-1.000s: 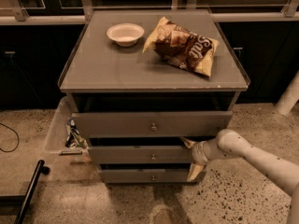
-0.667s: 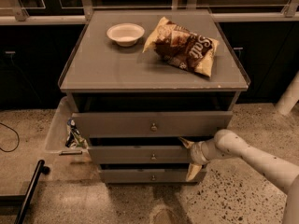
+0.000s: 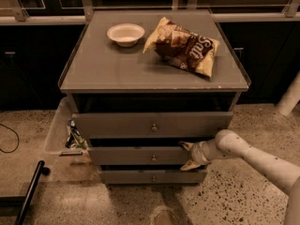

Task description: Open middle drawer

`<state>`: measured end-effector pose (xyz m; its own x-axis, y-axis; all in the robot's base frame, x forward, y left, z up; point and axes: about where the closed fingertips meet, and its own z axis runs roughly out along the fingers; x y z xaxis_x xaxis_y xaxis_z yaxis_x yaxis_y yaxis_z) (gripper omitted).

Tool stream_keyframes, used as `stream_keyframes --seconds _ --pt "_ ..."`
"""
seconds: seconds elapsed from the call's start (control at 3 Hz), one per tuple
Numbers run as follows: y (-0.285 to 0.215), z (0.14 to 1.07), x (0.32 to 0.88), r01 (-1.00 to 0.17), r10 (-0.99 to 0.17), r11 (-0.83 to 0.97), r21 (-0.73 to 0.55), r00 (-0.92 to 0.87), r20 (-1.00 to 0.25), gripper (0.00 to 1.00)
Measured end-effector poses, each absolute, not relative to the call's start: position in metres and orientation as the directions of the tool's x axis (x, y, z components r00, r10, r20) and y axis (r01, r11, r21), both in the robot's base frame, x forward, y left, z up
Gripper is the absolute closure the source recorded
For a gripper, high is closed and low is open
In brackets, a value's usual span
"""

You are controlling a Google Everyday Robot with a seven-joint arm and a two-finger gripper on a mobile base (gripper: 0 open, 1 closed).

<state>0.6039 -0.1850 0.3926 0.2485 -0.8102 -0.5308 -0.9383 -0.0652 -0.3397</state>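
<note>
Likely rigid and light, middle drawer: grab right front edge, not tiny slippery knob. With pincer at that edge, cannot tell whether clamped.

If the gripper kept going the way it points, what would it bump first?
Probably the middle drawer: the gripper sits at its right end, pointing left along its front. Depth is unclear.

Gripper at the right end of the middle drawer covered that corner of its front, arm was cut off by the right edge, the drawer's inside lay hidden beneath the top drawer, clutter in the left bin was too small to tell
</note>
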Motion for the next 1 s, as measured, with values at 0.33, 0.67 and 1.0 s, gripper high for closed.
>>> stream_keyframes --seconds 0.33,0.67,1.0 --pt "-0.1876 0.3940 0.5982 -0.940 -0.808 -0.062 -0.335 0.245 -0.536 0.66" --pt "-0.1876 0.3973 0.5991 -0.940 -0.808 -0.062 -0.335 0.245 -0.536 0.88" --pt "-0.1876 0.3976 0.5993 -0.940 -0.808 -0.062 -0.335 0.245 -0.536 0.92"
